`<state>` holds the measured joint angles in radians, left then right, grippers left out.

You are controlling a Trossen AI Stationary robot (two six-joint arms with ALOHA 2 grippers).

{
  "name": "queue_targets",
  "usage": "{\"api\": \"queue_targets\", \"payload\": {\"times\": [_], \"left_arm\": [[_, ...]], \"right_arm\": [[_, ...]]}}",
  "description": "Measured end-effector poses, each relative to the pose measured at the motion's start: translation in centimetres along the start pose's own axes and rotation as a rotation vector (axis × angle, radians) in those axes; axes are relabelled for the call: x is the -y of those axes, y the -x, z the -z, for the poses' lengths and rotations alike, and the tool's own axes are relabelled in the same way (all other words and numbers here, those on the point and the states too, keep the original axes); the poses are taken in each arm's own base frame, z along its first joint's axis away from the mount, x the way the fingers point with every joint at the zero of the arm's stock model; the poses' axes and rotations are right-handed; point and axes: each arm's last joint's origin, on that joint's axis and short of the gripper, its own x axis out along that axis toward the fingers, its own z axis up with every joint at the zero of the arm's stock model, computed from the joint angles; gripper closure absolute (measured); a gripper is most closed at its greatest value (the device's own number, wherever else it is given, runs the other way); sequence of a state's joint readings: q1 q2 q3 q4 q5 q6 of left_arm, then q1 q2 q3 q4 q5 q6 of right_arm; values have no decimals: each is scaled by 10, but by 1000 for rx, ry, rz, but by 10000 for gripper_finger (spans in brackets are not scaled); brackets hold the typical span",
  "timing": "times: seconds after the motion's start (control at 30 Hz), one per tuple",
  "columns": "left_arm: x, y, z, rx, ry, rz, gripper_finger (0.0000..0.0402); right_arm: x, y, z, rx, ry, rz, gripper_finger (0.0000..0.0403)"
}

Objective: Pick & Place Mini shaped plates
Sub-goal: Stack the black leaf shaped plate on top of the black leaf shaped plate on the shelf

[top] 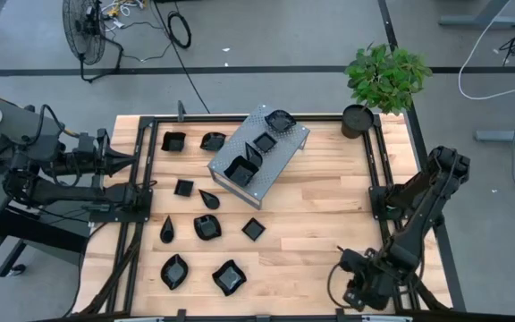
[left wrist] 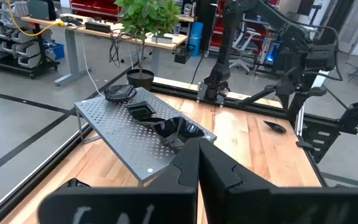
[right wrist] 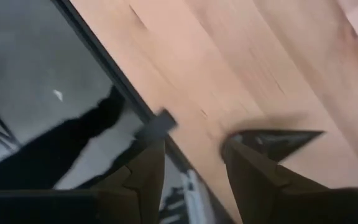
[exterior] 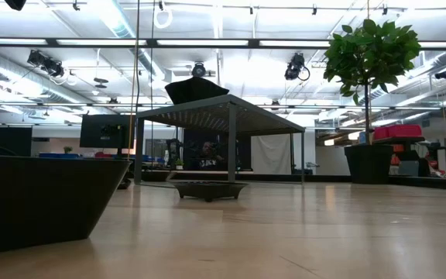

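Several glossy black mini shaped plates lie on the wooden table point(top: 320, 233), most on its left half, for instance a teardrop point(top: 167, 228) and a wavy-rimmed one point(top: 229, 277). Four more point(top: 264, 143) sit on top of the grey perforated metal box point(top: 275, 165). My right gripper point(right wrist: 188, 146) hangs open above the table's near right corner point(top: 358, 284), pointing down. A pointed plate point(right wrist: 278, 142) lies flat on the wood just beyond one of its fingers point(left wrist: 275, 127); nothing is between the fingers. My left gripper point(left wrist: 197, 165) waits shut at the table's left edge point(top: 135, 164).
A potted plant point(top: 358, 119) stands at the far right corner. Black rails point(top: 132, 233) frame the table's left and right sides. Bare wood lies right of the metal box. In the low view one plate point(exterior: 37, 198) sits close to the near edge.
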<state>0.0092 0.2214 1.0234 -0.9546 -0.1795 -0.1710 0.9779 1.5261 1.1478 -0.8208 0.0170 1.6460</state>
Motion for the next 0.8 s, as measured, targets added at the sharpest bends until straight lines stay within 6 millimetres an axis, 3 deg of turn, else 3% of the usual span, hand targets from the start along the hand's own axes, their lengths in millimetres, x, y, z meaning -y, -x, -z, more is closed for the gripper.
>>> {"api": "queue_targets", "payload": {"times": [0.27,0.63,0.8], "left_arm": [[0,0,0,0,0,0,396],[0,0,0,0,0,0,396],[0,0,0,0,0,0,396]], "right_arm": [[-7,2,-10,5,-300,-19,232],[-8,-48,-11,45,-572,126,232],[-5,-58,-8,41,-596,189,232]]}}
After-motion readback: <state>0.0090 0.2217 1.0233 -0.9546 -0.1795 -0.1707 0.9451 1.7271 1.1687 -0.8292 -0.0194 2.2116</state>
